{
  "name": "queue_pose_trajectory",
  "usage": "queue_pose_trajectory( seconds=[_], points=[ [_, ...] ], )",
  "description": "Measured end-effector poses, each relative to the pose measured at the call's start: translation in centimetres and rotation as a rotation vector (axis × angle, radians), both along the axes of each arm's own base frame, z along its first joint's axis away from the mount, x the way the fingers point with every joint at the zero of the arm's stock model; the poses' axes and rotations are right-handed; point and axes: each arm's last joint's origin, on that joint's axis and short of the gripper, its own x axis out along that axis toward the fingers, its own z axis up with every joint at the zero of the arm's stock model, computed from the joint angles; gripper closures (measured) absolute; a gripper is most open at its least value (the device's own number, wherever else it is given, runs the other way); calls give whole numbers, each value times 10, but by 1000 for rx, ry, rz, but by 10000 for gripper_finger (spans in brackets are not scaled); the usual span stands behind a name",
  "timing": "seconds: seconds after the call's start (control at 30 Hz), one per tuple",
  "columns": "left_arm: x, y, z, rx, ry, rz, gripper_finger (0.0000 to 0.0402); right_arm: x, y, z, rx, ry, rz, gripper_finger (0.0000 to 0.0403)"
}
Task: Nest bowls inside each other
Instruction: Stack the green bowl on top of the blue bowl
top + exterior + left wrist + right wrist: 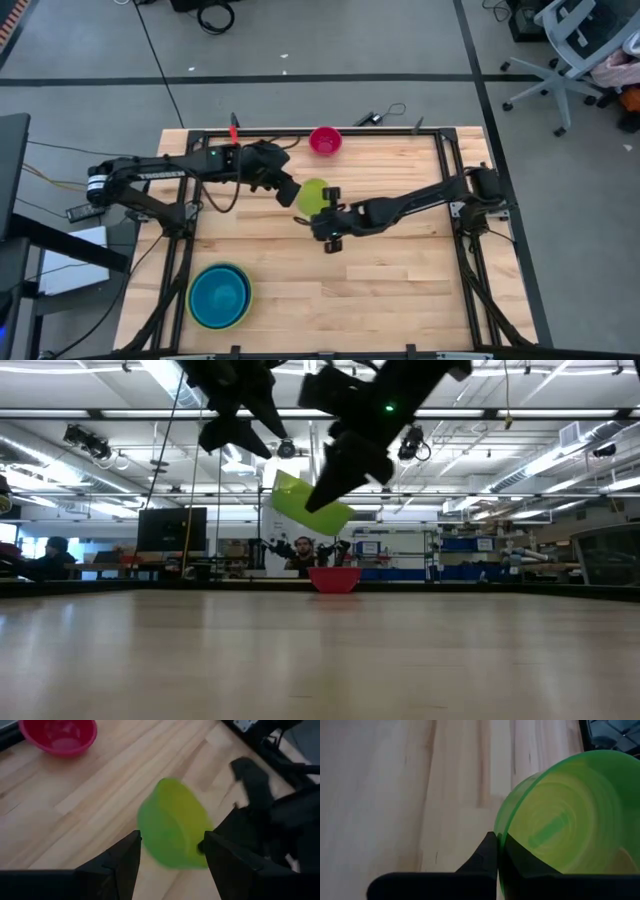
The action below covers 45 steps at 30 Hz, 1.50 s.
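The right pincer [322, 205] is clenched on the rim of the small green bowl [313, 195], one finger inside the wall and one outside, as the right wrist view shows [496, 852]. The bowl hangs tilted in the air above the middle of the surface [400, 270], clear of the wood, and nothing lies inside it. The left pincer [287, 190] stands just beside the same bowl on its other side, fingers partly open, gripping nothing; in the left wrist view the bowl [172, 830] sits between and beyond its two fingers [120, 865]. Farther off, near the far edge of the surface, the pink bowl [325, 140] rests upright and empty. Well apart, near the front left corner, the stack of blue bowls [220, 295] sits with the teal one nested inside the lighter one, a lime rim showing around them.
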Motion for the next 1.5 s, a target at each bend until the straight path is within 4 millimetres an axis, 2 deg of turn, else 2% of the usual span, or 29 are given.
queue_pose_trajectory(
  seconds=[0.27, 0.47, 0.57, 0.7, 0.83, 0.93, 1.13, 1.27, 1.37, 1.5],
  points=[
    [-1, 0, -6, 3, 63, 11, 182, 30, 8, 7, -58, -18, 32, 395],
    [-5, 1, -12, 8, 140, 34, 183, 31, 13, 16, -120, -32, 44, 395],
    [-6, 1, -13, 36, 165, 46, 196, 30, 14, 19, -128, -35, 57, 395],
    [-7, 1, -13, 61, 175, 41, 258, 30, 18, 19, -126, -43, 62, 383],
    [-8, 1, -14, 64, 195, 41, 366, 30, 22, 21, -114, -71, 46, 353],
    [-10, 2, -16, 77, 229, 44, 391, 27, 28, 28, -120, -111, 13, 328],
    [-21, 3, -22, 109, 358, 59, 399, 20, 34, 62, -62, -272, 10, 284],
    [-28, 2, -24, 69, 421, 16, 400, 11, 22, 97, 13, -439, -84, 268],
    [-33, -16, -19, 67, 433, -193, 400, -2, -2, 122, 128, -567, -262, 265],
    [-52, -58, -4, 66, 382, -508, 401, -26, -36, 146, 314, -672, -494, 266]
  ],
)
